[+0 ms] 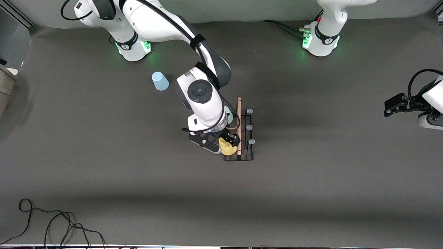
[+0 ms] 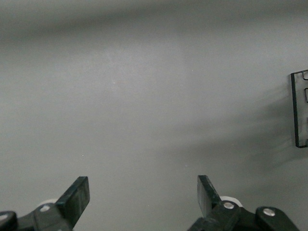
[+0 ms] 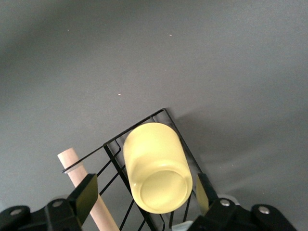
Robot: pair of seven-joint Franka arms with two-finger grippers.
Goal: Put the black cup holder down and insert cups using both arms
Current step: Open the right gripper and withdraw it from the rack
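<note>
Two end effectors show: the right end effector (image 3: 144, 192) stands open around the yellow cup (image 3: 156, 168), seemingly seated on a rack (image 1: 242, 138) peg mid-desk. Left end effector (image 2: 144, 197) waits open, empty, over the desk's (image 1: 311, 190) left-arm end; the blue cup (image 1: 160, 81) stands near the right base.

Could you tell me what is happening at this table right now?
The right gripper is at the black cup holder in the middle of the table, its jaws open on either side of the yellow cup, which sits upside down on the holder. A pale green cup is partly hidden by the arm at the holder. The light blue cup stands on the table near the right arm's base. The left gripper waits open at the left arm's end.
</note>
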